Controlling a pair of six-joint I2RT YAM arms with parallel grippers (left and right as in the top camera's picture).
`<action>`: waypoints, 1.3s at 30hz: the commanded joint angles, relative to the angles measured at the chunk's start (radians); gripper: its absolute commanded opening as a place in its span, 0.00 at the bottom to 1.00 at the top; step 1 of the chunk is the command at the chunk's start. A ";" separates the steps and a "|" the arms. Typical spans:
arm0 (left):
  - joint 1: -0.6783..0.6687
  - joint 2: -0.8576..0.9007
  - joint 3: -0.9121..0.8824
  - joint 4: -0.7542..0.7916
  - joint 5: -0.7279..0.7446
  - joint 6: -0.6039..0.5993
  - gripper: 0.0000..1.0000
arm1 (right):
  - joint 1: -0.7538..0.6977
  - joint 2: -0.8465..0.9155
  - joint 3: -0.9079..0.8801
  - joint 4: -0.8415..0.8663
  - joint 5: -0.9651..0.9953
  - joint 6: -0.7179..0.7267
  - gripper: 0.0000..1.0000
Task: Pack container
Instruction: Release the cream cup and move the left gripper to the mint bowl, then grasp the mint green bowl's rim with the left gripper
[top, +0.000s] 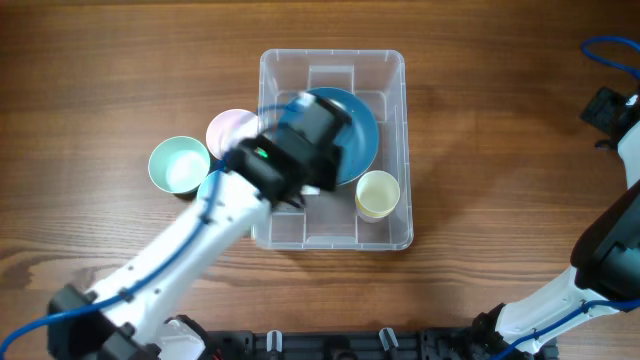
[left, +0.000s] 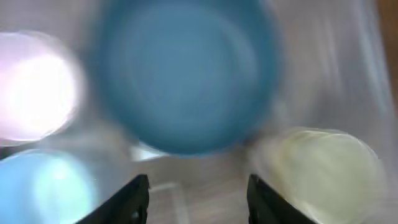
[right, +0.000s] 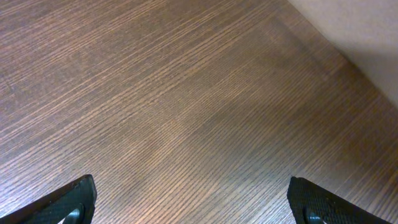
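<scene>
The clear plastic container (top: 336, 57) stands mid-table. Inside it lie a large blue bowl (top: 360, 140) and a pale yellow cup (top: 377, 194) at the front right. My left gripper (top: 318, 125) hovers over the container's left half, blurred by motion. In the left wrist view its fingers (left: 198, 200) are open and empty above the container floor, with the blue bowl (left: 186, 74) ahead and the yellow cup (left: 323, 168) to the right. My right gripper (right: 193, 202) is open and empty over bare wood, at the far right edge in the overhead view (top: 610, 110).
A pink bowl (top: 228, 128) sits just outside the container's left wall, a mint green bowl (top: 178, 163) further left, and a light blue bowl (top: 211, 186) partly under my left arm. The pink bowl (left: 37, 87) and light blue bowl (left: 43, 186) also show, blurred, in the left wrist view.
</scene>
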 joint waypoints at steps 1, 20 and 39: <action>0.213 -0.099 0.074 -0.105 -0.106 -0.156 0.55 | -0.003 0.000 0.008 0.002 0.006 -0.008 1.00; 1.093 -0.025 -0.145 -0.150 0.373 -0.013 0.70 | -0.003 0.000 0.008 0.002 0.006 -0.008 1.00; 1.071 0.026 -0.396 0.128 0.373 -0.013 0.74 | -0.003 0.000 0.008 0.002 0.006 -0.008 1.00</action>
